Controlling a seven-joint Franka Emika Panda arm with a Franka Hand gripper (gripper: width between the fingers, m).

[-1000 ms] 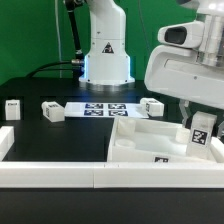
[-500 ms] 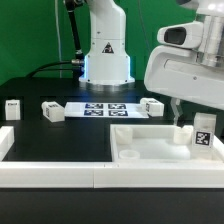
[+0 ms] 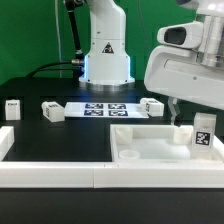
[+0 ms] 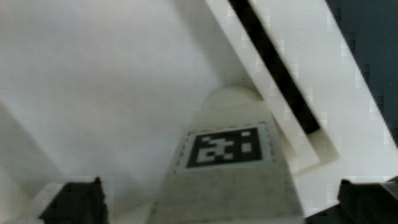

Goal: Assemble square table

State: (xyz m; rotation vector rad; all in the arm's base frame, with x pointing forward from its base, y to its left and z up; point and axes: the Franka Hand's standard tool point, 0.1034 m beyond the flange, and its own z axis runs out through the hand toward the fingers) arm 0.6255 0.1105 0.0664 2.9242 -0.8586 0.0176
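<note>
The square table's white panel [image 3: 150, 141] lies rim up at the front on the exterior view's right. One white leg [image 3: 205, 134] with a black-and-white tag stands upright in its near right corner. My gripper [image 3: 196, 125] hangs over that leg, open, with one grey finger [image 3: 178, 122] showing apart from the leg. In the wrist view the tagged leg [image 4: 231, 150] sits between my two dark fingertips [image 4: 71, 203], gripper [image 4: 217, 205], with the panel [image 4: 89, 90] behind it. Three more legs [image 3: 12, 108] [image 3: 52, 110] [image 3: 152, 106] lie on the black table.
The marker board [image 3: 105, 108] lies in front of the robot base [image 3: 105, 50]. A low white border rail [image 3: 90, 176] runs along the front, with a raised end [image 3: 5, 138] at the exterior view's left.
A second ago the panel sat tilted and turned; since half a second ago it lies flat, and the finger shows apart from the leg. My gripper has opened wider since.
</note>
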